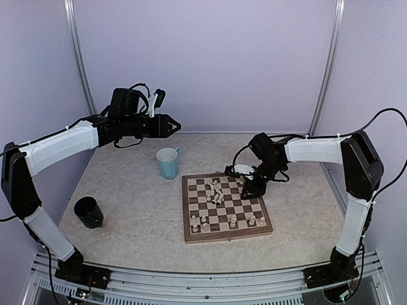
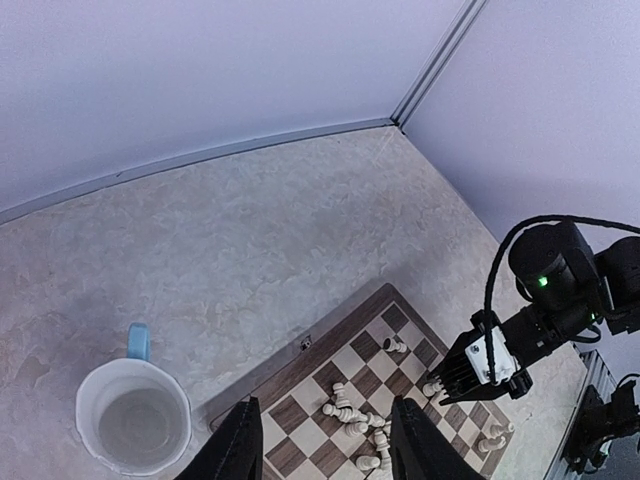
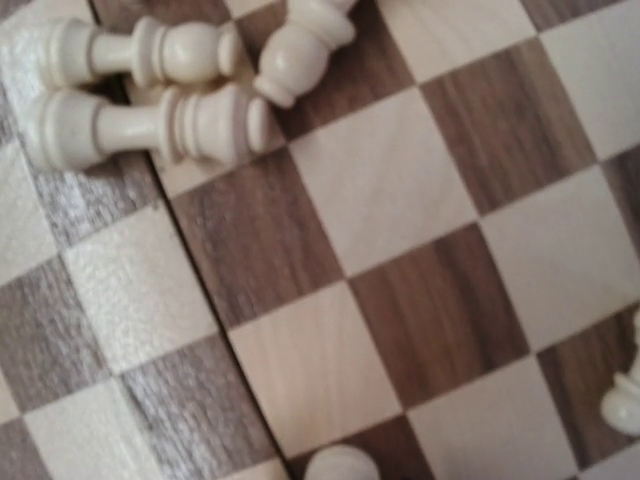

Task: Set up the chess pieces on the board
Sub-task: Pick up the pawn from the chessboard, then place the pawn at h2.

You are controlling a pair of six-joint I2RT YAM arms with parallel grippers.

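Chess pieces [image 3: 150, 120] heaped on board [image 3: 400, 200], beside R hand [image 1: 247, 189].

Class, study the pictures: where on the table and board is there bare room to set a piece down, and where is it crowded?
Free: the table between the black cup and the board's left rim; the strip before its near rim; board squares between the toppled pile and the near row. Crowded: the pile, with the right gripper beside it.

chess pieces [image 3: 340, 466] cropped at edges | right hand [image 1: 246, 189] fingers indistinct
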